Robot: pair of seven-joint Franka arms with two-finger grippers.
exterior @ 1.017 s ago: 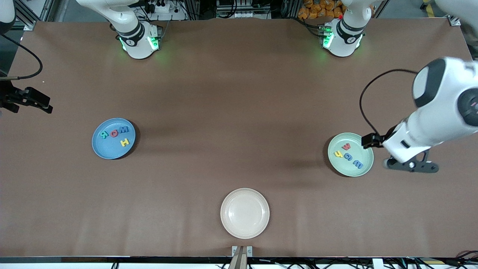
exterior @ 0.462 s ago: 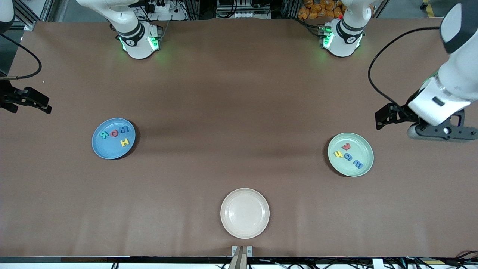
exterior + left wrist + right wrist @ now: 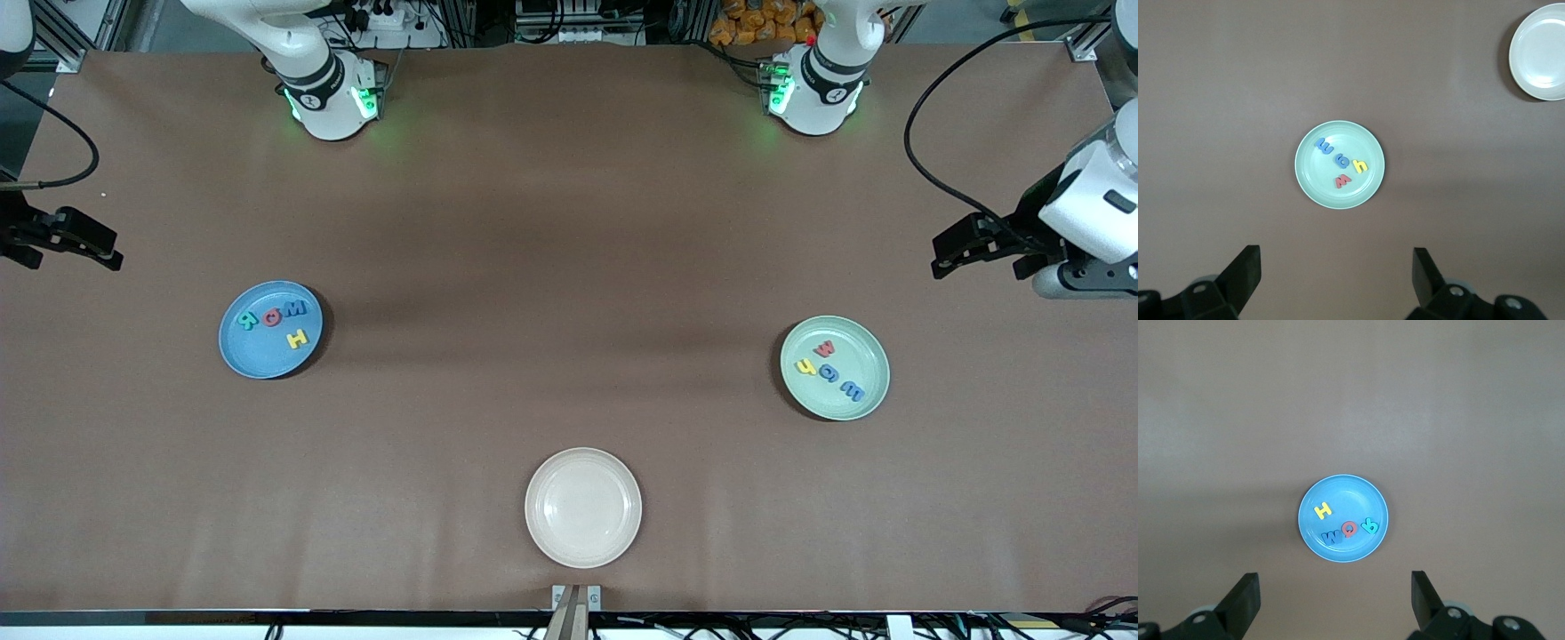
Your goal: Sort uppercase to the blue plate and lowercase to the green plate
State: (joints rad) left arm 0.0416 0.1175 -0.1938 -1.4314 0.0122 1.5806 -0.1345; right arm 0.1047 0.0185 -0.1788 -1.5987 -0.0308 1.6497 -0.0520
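Brown table (image 3: pixel 569 222): capitals (image 3: pixel 272 317) on blue plate (image 3: pixel 258 360), lowercase (image 3: pixel 829 370) on green plate (image 3: pixel 867 396); left gripper (image 3: pixel 1336 267) and right gripper (image 3: pixel 1335 590) wide open, empty, high over them.

Cream plate (image 3: pixel 582 508) sat on brown table (image 3: pixel 569 222), nearest the front camera, about midway between the table's two ends.
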